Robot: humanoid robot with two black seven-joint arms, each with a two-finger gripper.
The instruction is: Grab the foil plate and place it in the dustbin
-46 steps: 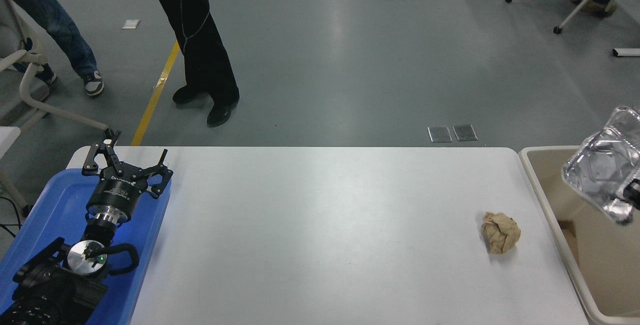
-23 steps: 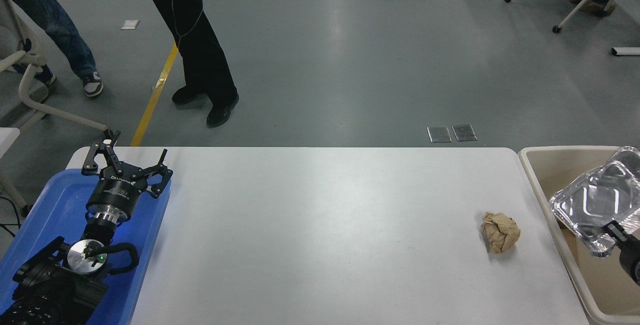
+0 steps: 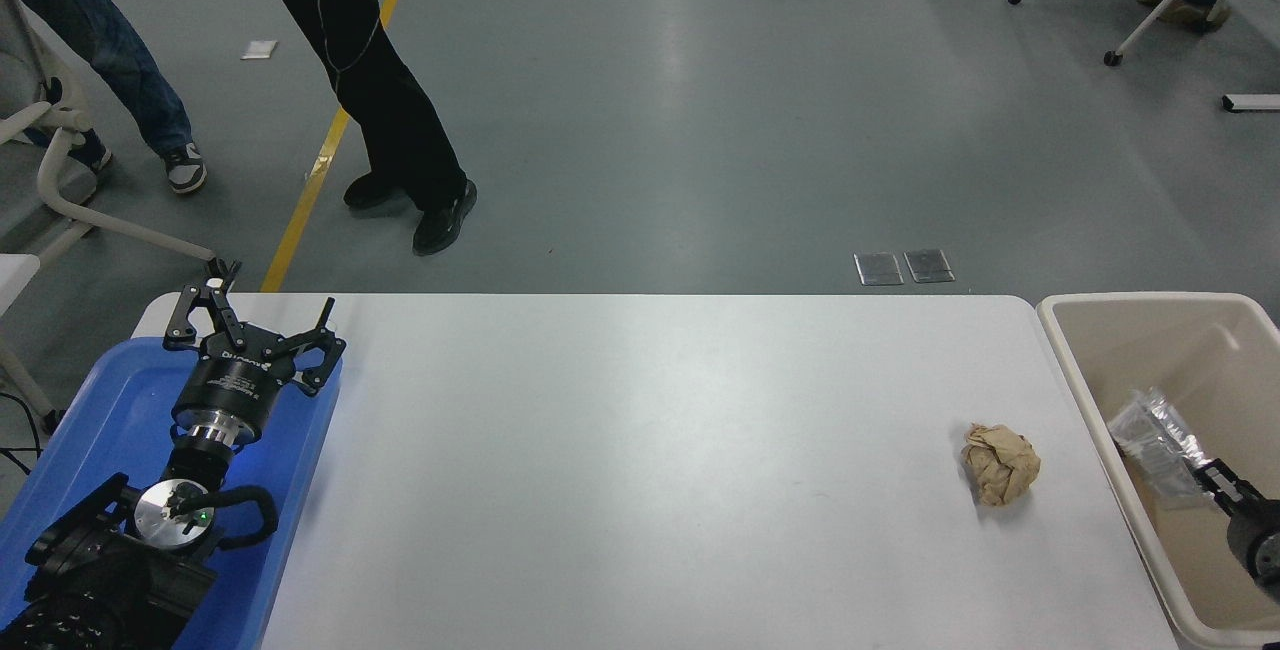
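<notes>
Releasing foil plate (image 3: 1155, 440) edge-on, crinkled | right end effector (image 3: 1205, 475) letting go of it | inside dustbin (image 3: 1075, 370)

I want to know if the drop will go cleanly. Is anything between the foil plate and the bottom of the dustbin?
Yes, a brown piece. The foil plate is already down inside the dustbin, being released by the right tool. The bin floor below it isn't bare. The paper ball sits outside on the table.
</notes>
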